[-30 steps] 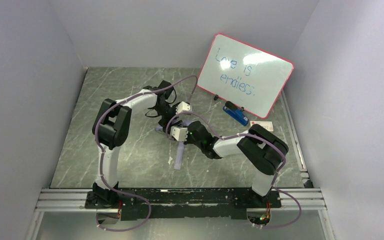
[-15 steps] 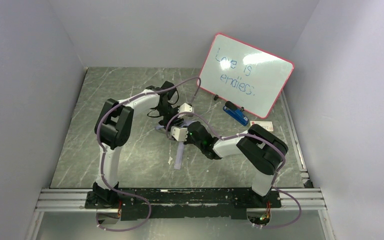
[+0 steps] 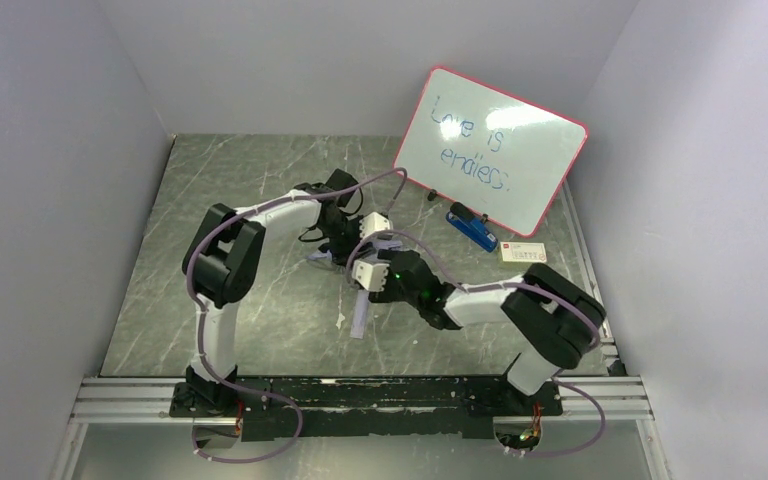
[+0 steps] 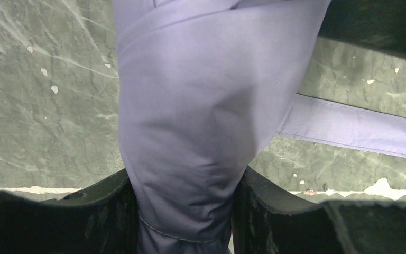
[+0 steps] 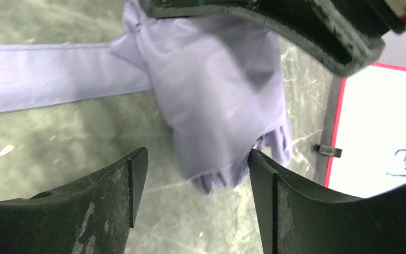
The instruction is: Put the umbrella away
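The umbrella (image 4: pixel 185 106) is a lavender bundle of folded fabric lying on the marble table (image 3: pixel 260 180), mid-table. My left gripper (image 4: pixel 185 211) is shut on it, a black finger pressed against each side. My right gripper (image 5: pixel 195 180) stands open just in front of the umbrella (image 5: pixel 222 90); the frilled end of the fabric hangs between its fingers, close to the right one. A flat lavender band (image 3: pixel 360 312) trails from the bundle toward the near edge. In the top view both grippers, left (image 3: pixel 345 238) and right (image 3: pixel 360 266), meet over the umbrella and hide most of it.
A red-framed whiteboard (image 3: pixel 490 150) leans at the back right, also seen in the right wrist view (image 5: pixel 386 132). A blue stapler (image 3: pixel 472 228) lies below it, with a small white card (image 3: pixel 522 252) beside it. Grey walls enclose the table on three sides.
My left gripper has closed on the umbrella. My right gripper has opened, let go of the fabric, and its arm has shifted toward the right.
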